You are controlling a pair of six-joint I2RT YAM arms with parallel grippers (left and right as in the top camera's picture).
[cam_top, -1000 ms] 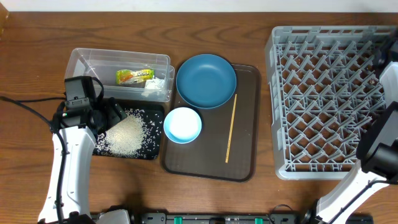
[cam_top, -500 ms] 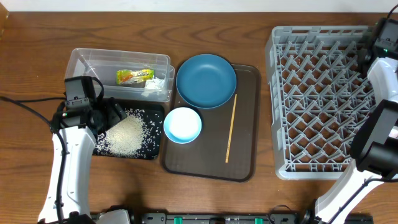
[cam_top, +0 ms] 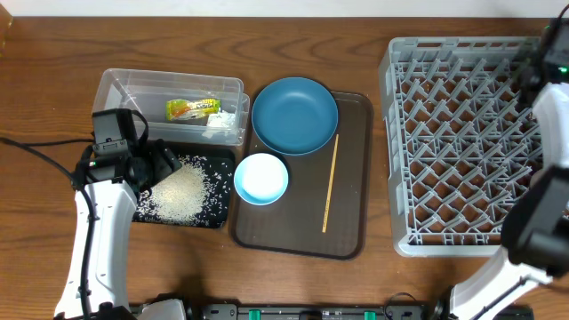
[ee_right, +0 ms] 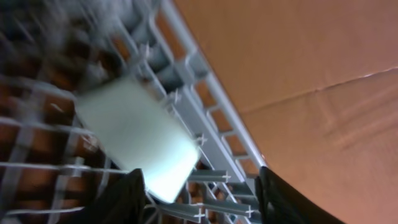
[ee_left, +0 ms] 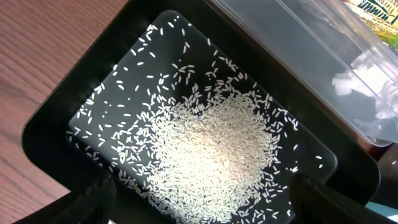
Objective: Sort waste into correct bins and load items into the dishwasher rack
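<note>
My right gripper (ee_right: 202, 199) stands open at the far right corner of the grey dishwasher rack (cam_top: 462, 142). A pale mint bowl (ee_right: 134, 140) rests on the rack's pegs just ahead of it, close to one finger; the view is blurred. Over the black tray (ee_left: 50, 134), which holds loose rice (ee_left: 211, 149), my left gripper (ee_left: 199, 199) hangs open and empty. The clear tub (cam_top: 169, 84) contains a yellow-green wrapper (cam_top: 192, 108) and white tissue (cam_top: 222, 123). A dark blue plate (cam_top: 294, 116), a white-blue bowl (cam_top: 260, 178) and a thin wooden stick (cam_top: 330, 182) lie on the brown tray (cam_top: 347, 222).
The rack's rim (ee_right: 211, 106) runs along bare wooden table (ee_right: 311, 62) on its outer side. A black cable (cam_top: 36, 147) trails across the table to the left arm. The clear tub's wall (ee_left: 298, 56) borders the black tray.
My right gripper has opened and let go of the mint bowl after moving toward the rack's far right corner. The left arm has not moved.
</note>
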